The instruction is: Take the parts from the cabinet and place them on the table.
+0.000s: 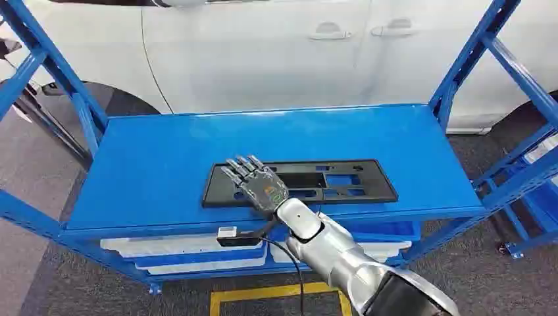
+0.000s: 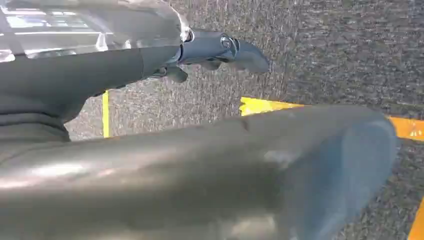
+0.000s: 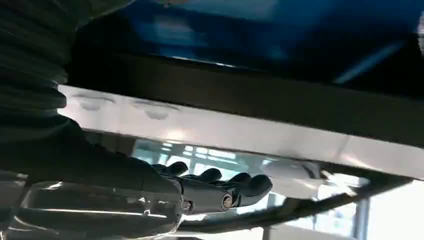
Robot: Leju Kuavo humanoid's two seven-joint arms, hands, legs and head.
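Note:
A flat black plastic part [image 1: 342, 179] with cut-out slots lies along the front of the blue cabinet's top shelf [image 1: 164, 145]. My right hand [image 1: 256, 181] reaches in from below, over the left end of the part, palm down. Its fingers are stretched forward and apart and hold nothing. In the right wrist view those fingers [image 3: 220, 189] point straight out, with the white car beyond them. My left hand [image 2: 215, 50] hangs over the floor with its fingers extended and holds nothing.
Blue uprights [image 1: 56, 72] frame the shelf on both sides. White and blue bins [image 1: 184, 253] sit on the level below. A white car [image 1: 263, 52] stands right behind the cabinet. Another blue rack [image 1: 533, 178] stands at the right. Yellow tape [image 1: 276, 293] marks the grey floor.

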